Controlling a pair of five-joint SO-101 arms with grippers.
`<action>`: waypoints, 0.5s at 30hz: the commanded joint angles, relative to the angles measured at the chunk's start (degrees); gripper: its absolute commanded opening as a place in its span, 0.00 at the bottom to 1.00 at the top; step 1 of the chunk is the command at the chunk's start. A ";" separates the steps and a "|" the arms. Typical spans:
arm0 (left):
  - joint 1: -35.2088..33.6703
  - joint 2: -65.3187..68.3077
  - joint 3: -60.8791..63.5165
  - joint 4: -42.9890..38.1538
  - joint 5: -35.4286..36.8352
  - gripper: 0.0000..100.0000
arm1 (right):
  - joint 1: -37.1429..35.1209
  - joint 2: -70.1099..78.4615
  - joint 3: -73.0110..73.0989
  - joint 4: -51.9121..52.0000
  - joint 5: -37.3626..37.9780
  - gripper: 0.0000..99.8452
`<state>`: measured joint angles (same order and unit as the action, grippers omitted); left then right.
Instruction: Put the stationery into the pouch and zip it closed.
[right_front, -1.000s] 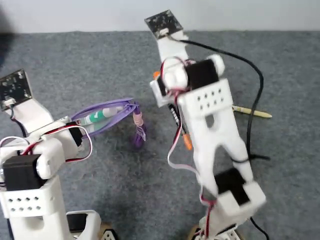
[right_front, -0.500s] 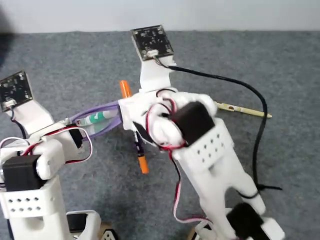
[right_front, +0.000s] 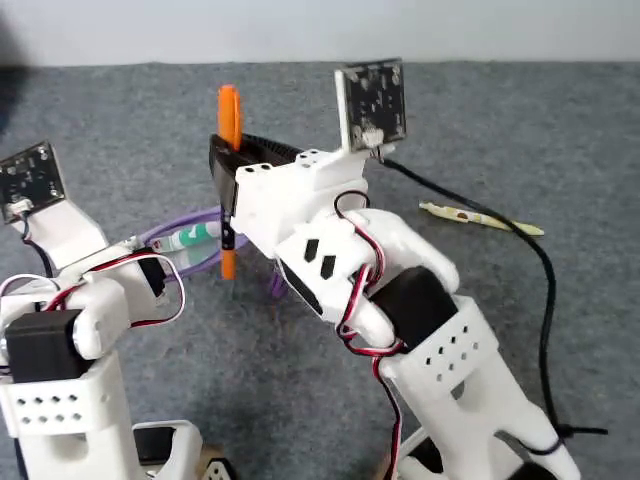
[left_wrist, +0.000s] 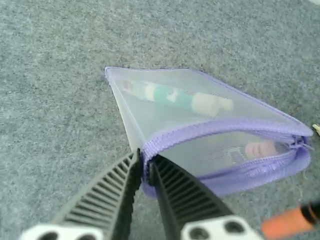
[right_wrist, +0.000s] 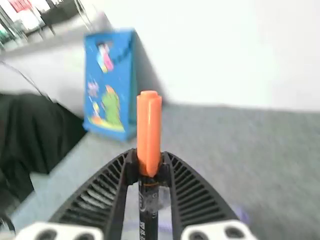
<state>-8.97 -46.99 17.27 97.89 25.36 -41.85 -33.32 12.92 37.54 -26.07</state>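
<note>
A purple mesh pouch (left_wrist: 210, 125) lies on the grey carpet with its zip gaping. My left gripper (left_wrist: 145, 172) is shut on the pouch's zip edge at one end. Inside lie a green-and-white tube (left_wrist: 175, 97) and a pink item (left_wrist: 257, 149). In the high view the pouch (right_front: 190, 240) sits in front of the left arm (right_front: 80, 310). My right gripper (right_front: 228, 185) is shut on a black marker with orange ends (right_front: 229, 110), held upright above the pouch's far end. The marker's orange cap (right_wrist: 149, 130) sticks out between the right fingers.
A beige pen (right_front: 480, 217) lies on the carpet at the back right, beside the right arm's black cable (right_front: 540, 260). A blue paper bag (right_wrist: 112, 82) stands by the wall far off. The marker's lower orange tip (left_wrist: 287, 224) hangs near the pouch mouth.
The right arm has swung left with the marker, from the table's middle to over the pouch, turning it upright. The left arm and the pouch have stayed put.
</note>
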 joint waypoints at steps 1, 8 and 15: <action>-0.26 0.35 -3.03 0.00 0.26 0.01 | -0.66 -3.03 6.51 -15.34 -0.18 0.01; -0.18 0.44 -3.03 0.00 0.26 0.01 | -0.57 -3.03 20.13 -33.45 1.49 0.01; -0.09 0.44 -3.03 0.00 0.26 0.01 | -0.66 -3.74 27.96 -37.76 2.90 0.01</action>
<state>-8.97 -46.99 17.27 97.89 25.36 -41.85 -34.81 40.44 1.41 -25.01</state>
